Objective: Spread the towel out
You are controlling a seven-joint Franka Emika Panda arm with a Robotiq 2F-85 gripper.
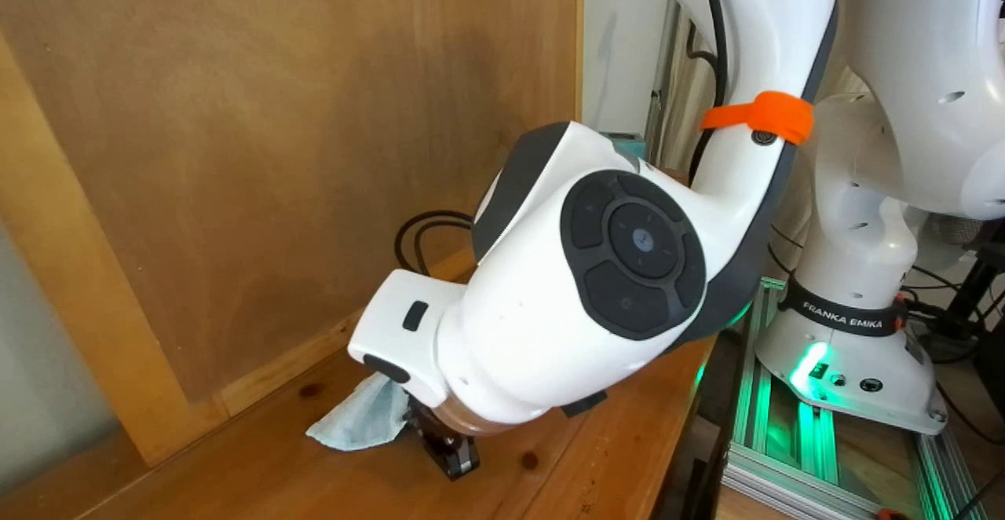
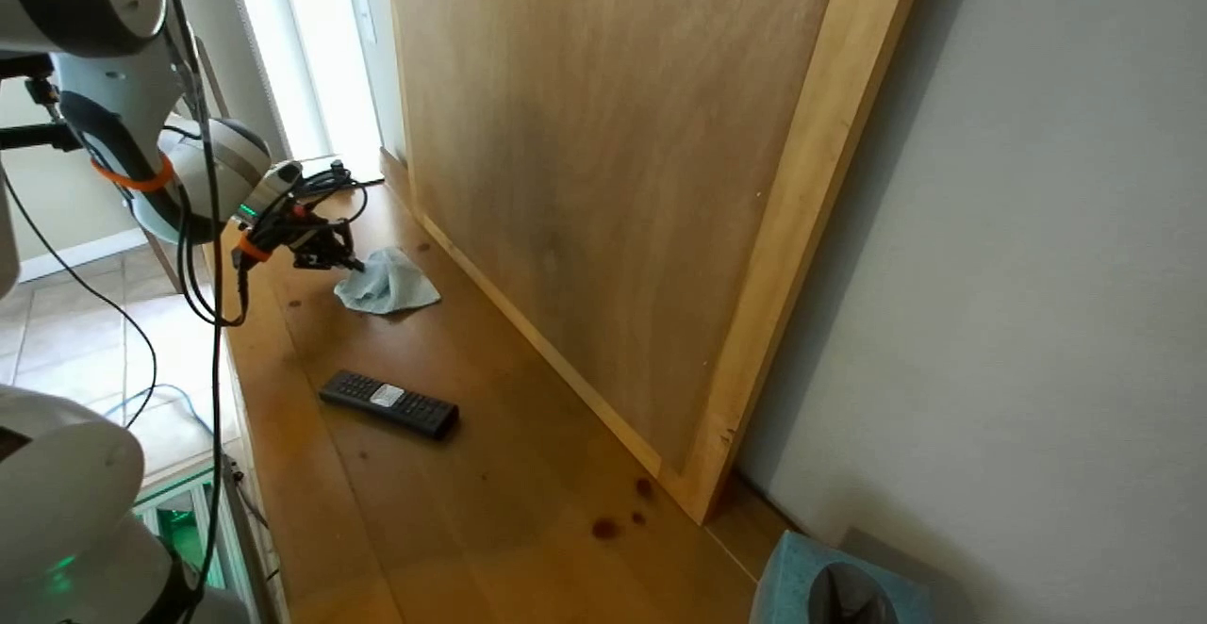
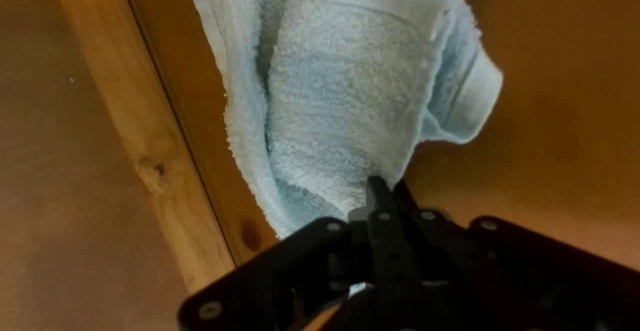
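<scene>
The light blue-grey towel lies folded and bunched on the wooden table, with several overlapping layers and a hemmed band near the top of the wrist view. It also shows in both exterior views. My gripper is shut on the towel's near edge, which is pinched between the fingertips. In an exterior view, the gripper reaches the towel's near side, low over the table. A loose corner of the towel sticks out to the right in the wrist view. The fingertips are visible at the towel in an exterior view.
A tall wooden panel stands along one side of the table, close to the towel. A black remote control lies on the table. A blue tissue box stands at the table's end. Cables hang beside the arm.
</scene>
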